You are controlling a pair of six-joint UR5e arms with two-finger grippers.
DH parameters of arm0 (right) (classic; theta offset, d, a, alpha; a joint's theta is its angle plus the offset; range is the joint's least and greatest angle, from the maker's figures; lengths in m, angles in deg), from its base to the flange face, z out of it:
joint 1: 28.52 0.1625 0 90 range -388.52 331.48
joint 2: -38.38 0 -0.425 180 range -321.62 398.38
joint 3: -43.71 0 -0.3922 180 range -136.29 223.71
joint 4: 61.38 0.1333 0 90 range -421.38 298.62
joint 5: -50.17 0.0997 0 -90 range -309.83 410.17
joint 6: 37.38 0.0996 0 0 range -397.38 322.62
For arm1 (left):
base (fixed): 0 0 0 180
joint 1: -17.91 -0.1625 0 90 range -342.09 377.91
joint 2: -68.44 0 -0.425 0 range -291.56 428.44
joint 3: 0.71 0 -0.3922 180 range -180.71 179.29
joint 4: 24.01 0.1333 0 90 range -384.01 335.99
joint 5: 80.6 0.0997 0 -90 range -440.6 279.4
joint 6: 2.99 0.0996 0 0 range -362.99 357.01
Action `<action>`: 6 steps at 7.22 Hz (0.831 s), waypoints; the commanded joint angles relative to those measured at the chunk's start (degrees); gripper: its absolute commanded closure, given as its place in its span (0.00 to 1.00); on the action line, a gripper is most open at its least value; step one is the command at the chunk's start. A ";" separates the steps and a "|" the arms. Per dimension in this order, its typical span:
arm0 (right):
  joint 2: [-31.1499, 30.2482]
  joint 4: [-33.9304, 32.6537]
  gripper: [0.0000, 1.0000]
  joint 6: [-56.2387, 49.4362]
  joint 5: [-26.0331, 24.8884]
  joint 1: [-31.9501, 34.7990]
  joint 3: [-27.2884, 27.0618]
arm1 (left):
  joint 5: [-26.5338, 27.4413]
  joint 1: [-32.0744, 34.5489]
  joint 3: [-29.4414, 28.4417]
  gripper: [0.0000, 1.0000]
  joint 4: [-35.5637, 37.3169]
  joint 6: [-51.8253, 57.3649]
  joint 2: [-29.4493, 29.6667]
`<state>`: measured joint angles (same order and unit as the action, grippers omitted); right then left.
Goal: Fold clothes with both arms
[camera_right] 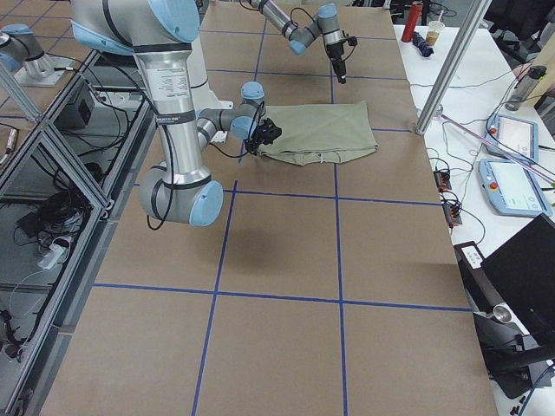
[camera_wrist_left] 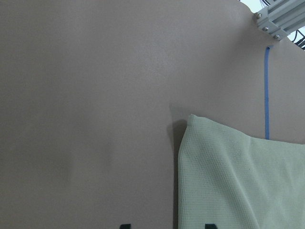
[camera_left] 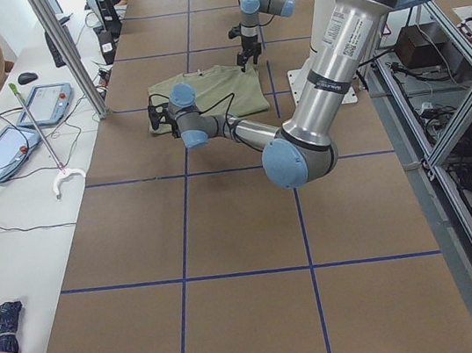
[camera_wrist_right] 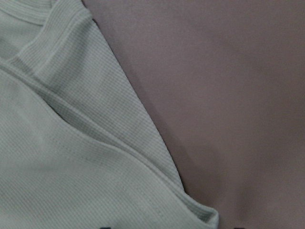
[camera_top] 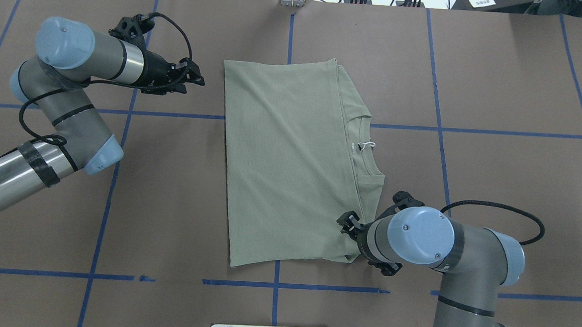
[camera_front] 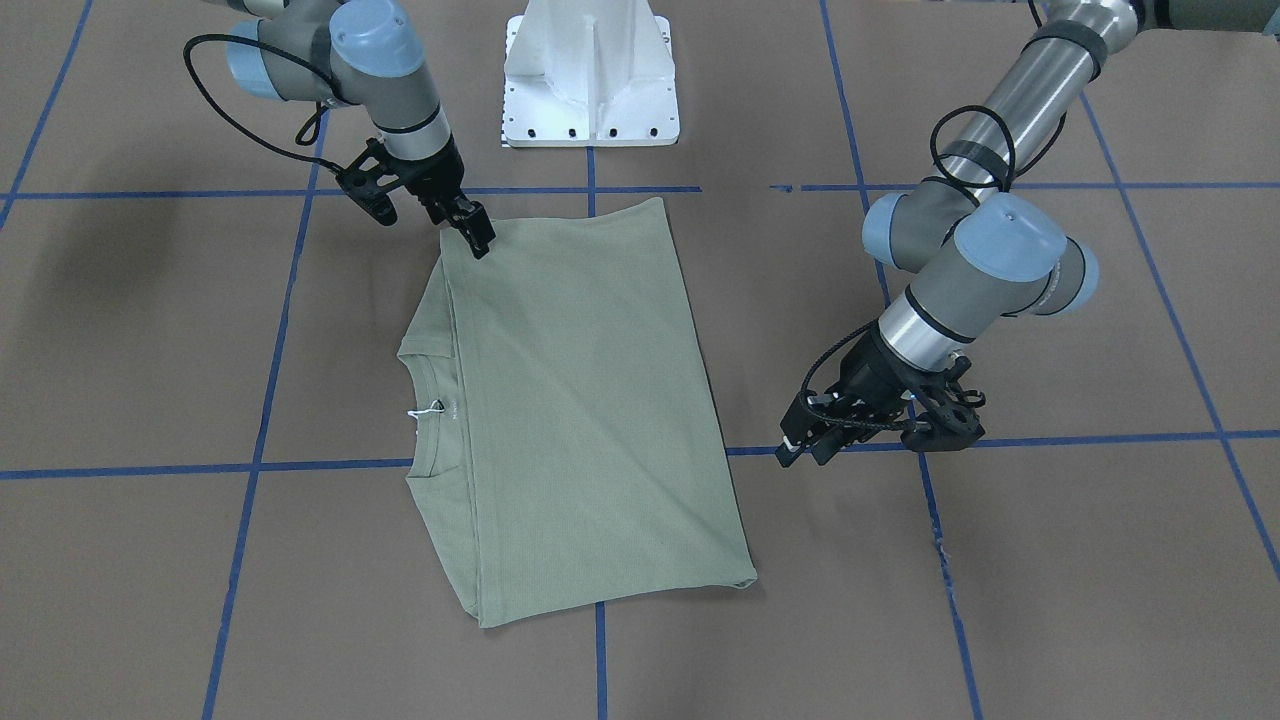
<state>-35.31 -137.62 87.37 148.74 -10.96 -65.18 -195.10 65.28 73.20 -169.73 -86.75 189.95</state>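
The jaws of the black two-finger left gripper [camera_top: 198, 79] are spread and hold nothing. In the left wrist view the two fingertips sit apart at the bottom edge. A folded-edge corner of the sage-green long-sleeved knit shirt [camera_top: 286, 158] lies just ahead of them, close but not touching.

The jaws of the black two-finger right gripper [camera_front: 480, 238] also look spread, judging by the dark tips at the bottom of the right wrist view. They are low over the shoulder-side corner diagonally opposite, which sits between them. I cannot tell whether they touch the cloth.

Out from both sets of jaws, the shirt lies flat between the grippers as a long rectangle with its sleeves folded in. Its round ribbed collar [camera_top: 366, 147] and white string tag [camera_top: 369, 145] are on the right gripper's side. It rests on the brown paper-covered table with blue tape lines [camera_top: 495, 169].

Only the right arm seems lined up on a corner, while the left waits beside the shirt. The lengthwise folds look done, and a crosswise fold likely remains.
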 commanded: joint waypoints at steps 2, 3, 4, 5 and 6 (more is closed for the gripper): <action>1.09 -0.22 0.22 -0.47 -0.22 1.07 0.68 | 0.07 -0.09 0.00 0.40 0.00 0.00 -0.14; 1.10 -0.31 0.24 -0.47 -0.22 1.34 0.86 | 0.07 -0.09 0.00 0.40 0.00 0.00 -0.05; 1.19 -0.40 0.42 -0.47 -0.14 1.43 0.78 | 0.07 0.00 0.00 0.40 0.00 0.00 -0.14; 1.01 -0.40 0.56 -0.47 -0.14 1.43 0.95 | 0.07 -0.09 0.00 0.40 0.00 0.00 -0.14; 1.01 -0.49 1.00 -0.39 0.47 1.61 0.26 | 0.07 -0.09 0.00 0.40 0.00 0.00 -0.05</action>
<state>-34.26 -138.02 86.92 148.73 -9.52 -64.44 -195.03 65.22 73.20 -169.73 -86.75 189.84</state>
